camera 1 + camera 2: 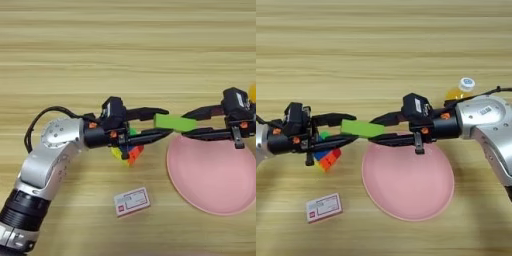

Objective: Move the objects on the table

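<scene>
Left eye, my grippers: my left gripper (159, 122) and my right gripper (197, 122) meet nose to nose above the table (125, 45), at the far-left rim of the pink plate (210, 175).
Left eye, fingers: both pairs are spread around the green block (175, 122), one finger above and one below at each end; which pair carries it I cannot tell.
Left eye, other objects: the Rubik's cube (129, 151) lies under my left gripper; a white card (132, 201) lies nearer me.
Right eye, block: it hangs level over the plate's left edge, long axis side to side, pointing from one gripper to the other.
Right eye, bottle: the orange-juice bottle (460, 91) stands behind my right arm.
Progress: midway, I judge. The block is mid-handover; cube and bottle look untouched.
</scene>
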Tool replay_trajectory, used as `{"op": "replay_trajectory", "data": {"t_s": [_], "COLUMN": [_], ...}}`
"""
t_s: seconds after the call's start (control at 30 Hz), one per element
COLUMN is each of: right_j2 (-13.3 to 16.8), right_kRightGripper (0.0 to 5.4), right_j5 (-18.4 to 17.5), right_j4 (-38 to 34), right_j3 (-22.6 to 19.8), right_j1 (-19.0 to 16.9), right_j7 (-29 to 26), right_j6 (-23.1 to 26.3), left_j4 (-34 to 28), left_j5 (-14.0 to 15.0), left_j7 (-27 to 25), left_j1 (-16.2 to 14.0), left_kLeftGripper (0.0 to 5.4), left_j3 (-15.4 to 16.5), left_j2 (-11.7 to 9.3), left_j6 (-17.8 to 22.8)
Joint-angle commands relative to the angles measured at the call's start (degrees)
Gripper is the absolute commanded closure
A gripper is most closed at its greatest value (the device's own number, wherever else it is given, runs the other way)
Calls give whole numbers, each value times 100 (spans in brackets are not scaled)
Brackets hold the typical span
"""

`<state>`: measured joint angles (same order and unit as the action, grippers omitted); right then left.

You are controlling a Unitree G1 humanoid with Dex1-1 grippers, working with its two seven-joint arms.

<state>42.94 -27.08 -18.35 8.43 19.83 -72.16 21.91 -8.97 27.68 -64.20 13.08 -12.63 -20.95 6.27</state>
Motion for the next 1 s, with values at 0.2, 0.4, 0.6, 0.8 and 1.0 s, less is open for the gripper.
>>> {"op": "replay_trajectory", "data": {"t_s": [0.2,0.4,0.6,0.8,1.0], "right_j2": [3,9,-7,-55,-76], "right_kRightGripper": [398,398,398,318,259], "right_j5": [-99,-92,-79,-64,-81], "right_j4": [-75,-68,-48,-11,-14], "right_j3": [-35,-35,-45,-35,-41], "right_j1": [113,117,117,140,124], "right_j7": [-40,-56,-32,43,49], "right_j6": [71,77,64,49,26], "left_j4": [64,70,73,109,145], "left_j5": [-103,-115,-118,-141,-161], "left_j7": [-20,-10,1,6,17], "left_j1": [107,109,102,99,100], "left_kLeftGripper": [387,389,389,403,403], "left_j3": [-53,-55,-51,-36,-16], "left_j2": [36,56,75,95,119], "left_j6": [-83,-101,-122,-168,-201]}}
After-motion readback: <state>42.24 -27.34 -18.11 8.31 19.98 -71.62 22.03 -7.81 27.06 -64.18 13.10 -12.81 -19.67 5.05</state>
